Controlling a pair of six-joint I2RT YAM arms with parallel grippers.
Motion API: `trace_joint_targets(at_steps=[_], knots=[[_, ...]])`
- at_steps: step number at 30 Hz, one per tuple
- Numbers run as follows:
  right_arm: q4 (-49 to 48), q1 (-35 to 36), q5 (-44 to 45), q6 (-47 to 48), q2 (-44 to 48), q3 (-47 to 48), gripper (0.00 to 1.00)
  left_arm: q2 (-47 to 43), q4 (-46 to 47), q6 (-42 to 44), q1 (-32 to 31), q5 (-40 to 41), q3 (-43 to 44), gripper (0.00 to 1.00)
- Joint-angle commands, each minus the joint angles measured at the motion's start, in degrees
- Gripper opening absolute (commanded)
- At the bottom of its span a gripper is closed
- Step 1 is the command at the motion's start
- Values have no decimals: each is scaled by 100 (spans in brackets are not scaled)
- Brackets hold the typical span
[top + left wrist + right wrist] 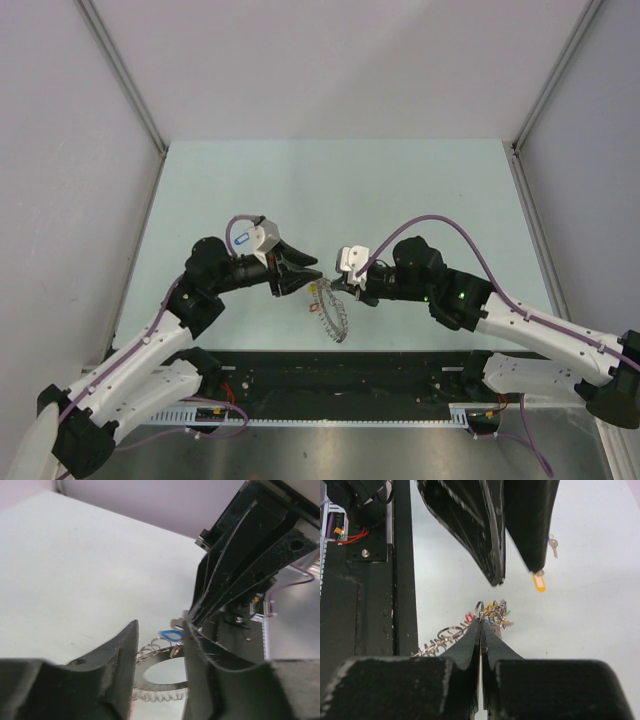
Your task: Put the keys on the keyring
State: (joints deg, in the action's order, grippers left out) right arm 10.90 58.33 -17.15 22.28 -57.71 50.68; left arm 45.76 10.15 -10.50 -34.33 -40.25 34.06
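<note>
My right claw (480, 622) is pinched tight, its rough black fingers clamped on the rim of the keyring (439, 639), a grey coil of wire. The keys (495, 612), with bright plastic tags, bunch just past my fingertips. My left claw (160, 628) gapes partly open near them, gripping nothing, over the pale counter (590, 620).

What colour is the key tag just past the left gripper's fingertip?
Yellow: the key tag shows best in the right wrist view.

You see the keyring (332, 312) by the near edge of the table (250, 190), with the left gripper (311, 279) just left of its far end and the right gripper (338, 286) just right.
</note>
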Motion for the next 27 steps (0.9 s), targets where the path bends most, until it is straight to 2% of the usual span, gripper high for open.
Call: trace_joint_targets(at_steps=[1,3,4,10,19,27], knots=[[-325,21,124,-57,234,30,0,-418,110,188,49,849,74,55],[-307,30,203,-57,260,30,0,-585,-82,381,58,1167,126,64],[-299,30,220,-57,269,30,0,-733,-162,443,58,1473,144,77],[-228,21,449,-66,296,48,0,-1130,-690,663,58,2564,241,100],[53,-84,1248,-154,120,258,0,-1491,-1278,716,75,4015,232,100],[27,-944,1609,-374,-476,689,0,-1622,-1701,699,101,4842,162,100]])
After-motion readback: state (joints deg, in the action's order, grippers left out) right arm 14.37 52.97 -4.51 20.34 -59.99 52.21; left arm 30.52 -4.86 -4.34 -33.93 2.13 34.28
